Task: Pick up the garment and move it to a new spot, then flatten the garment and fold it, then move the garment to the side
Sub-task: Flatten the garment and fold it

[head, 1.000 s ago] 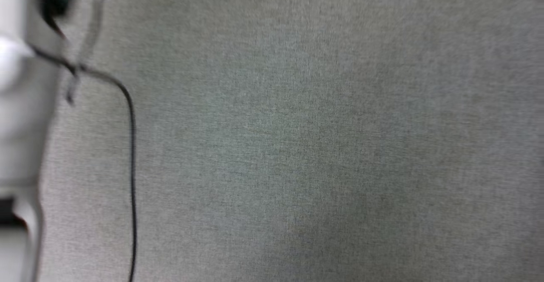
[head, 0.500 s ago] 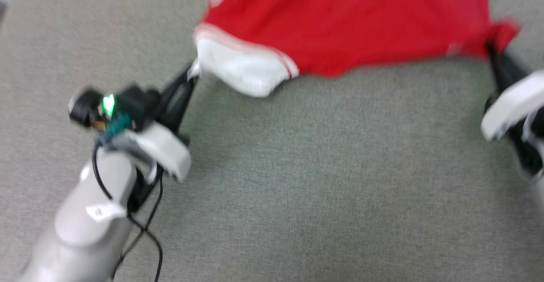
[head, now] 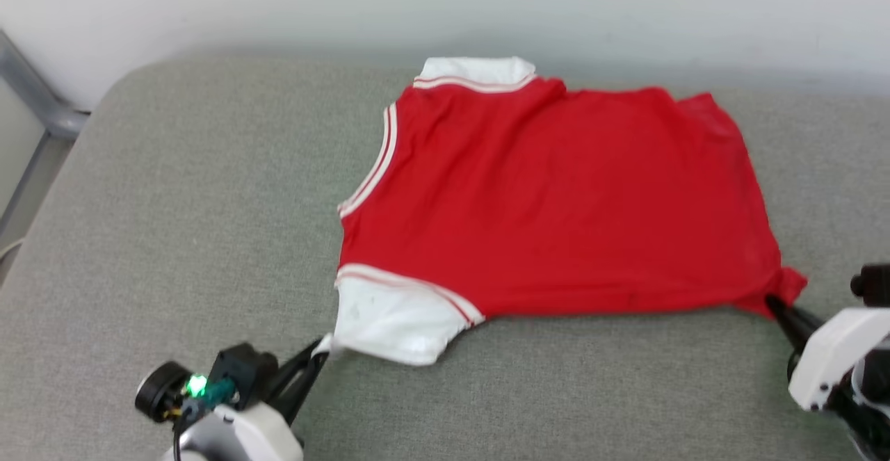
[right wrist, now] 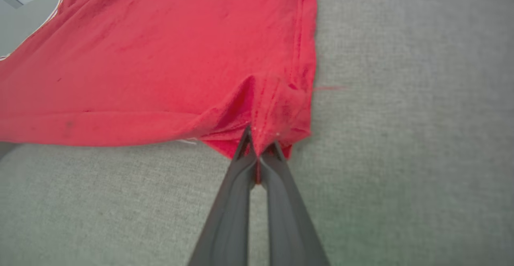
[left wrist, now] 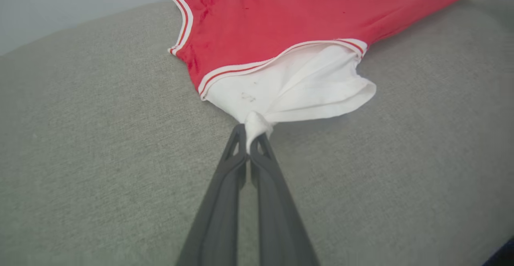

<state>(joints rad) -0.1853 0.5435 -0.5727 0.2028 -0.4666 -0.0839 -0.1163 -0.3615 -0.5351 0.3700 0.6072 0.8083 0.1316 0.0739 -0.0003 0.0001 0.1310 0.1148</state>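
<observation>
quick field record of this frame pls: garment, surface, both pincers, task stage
garment: thin red jersey T-shirt with white sleeves and striped trim, spread mostly flat, unfolded
surface: grey woven upholstered pad
left pincer: shut on near white sleeve, at its edge
right pincer: shut on near red hem corner
stage: flattening; fold not yet done

The garment (head: 556, 197) lies spread on the cushion (head: 174, 204), right of its middle. Its far sleeve (head: 476, 70) reaches the far edge, and the wall (head: 417, 2) stands behind that edge. The neckline faces the left edge and the hem faces the right. The near sleeve (head: 389, 322) points to the near edge, where the left gripper (head: 321, 350) has its jaws pinched on the sleeve's tip. The right gripper (head: 772, 302) is clamped on the near hem corner, by the right edge.
</observation>
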